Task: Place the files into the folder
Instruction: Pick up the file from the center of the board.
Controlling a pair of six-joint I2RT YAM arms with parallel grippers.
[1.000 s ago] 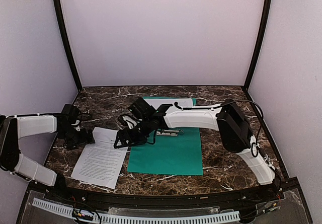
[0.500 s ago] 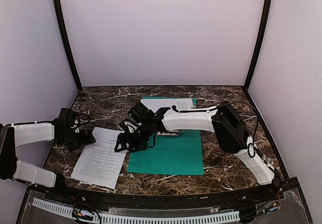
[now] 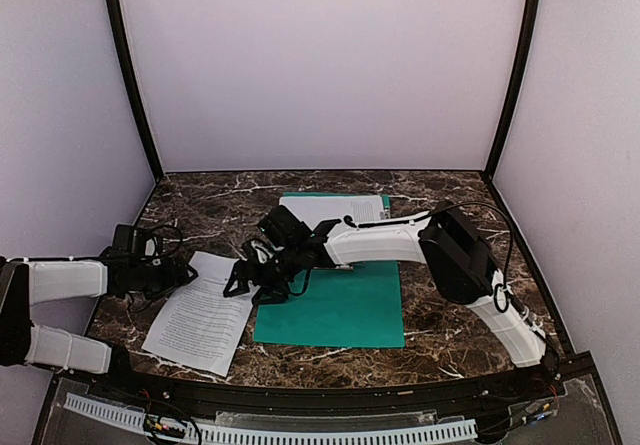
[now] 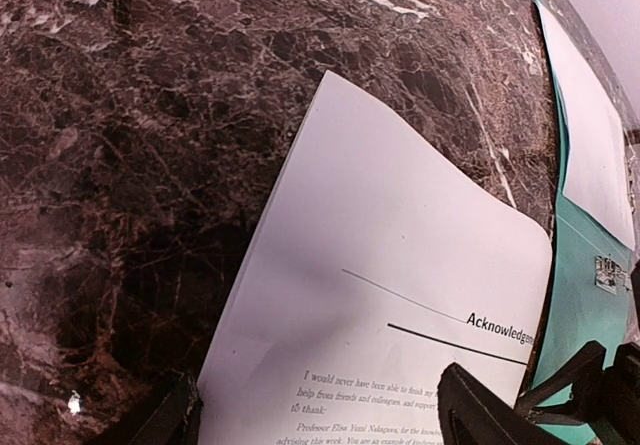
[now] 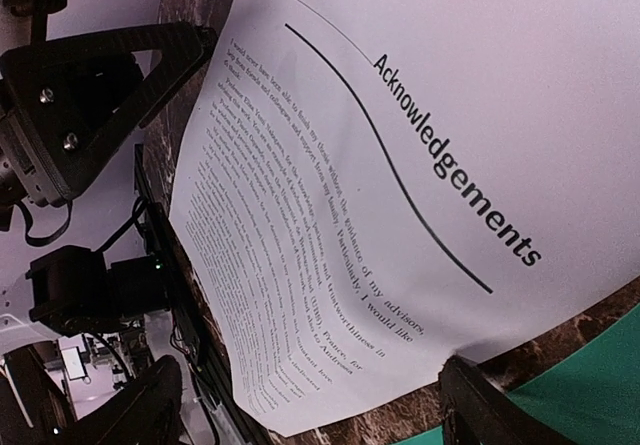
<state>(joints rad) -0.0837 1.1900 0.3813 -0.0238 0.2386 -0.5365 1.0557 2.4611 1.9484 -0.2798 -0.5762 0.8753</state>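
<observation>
A dark brown, white-veined marble bench (image 3: 450,190) fills mid-frame, with pale lilac walls (image 3: 320,65) behind and a white slotted strip (image 3: 270,433) along the bottom edge.

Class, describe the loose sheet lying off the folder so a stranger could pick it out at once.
On the dark marble table lies a teal-green folder. Just left of it, on bare marble, is a white sheet headed "Acknowledgements". The other sheet rests on the folder's far end; this one lies off it.
</observation>
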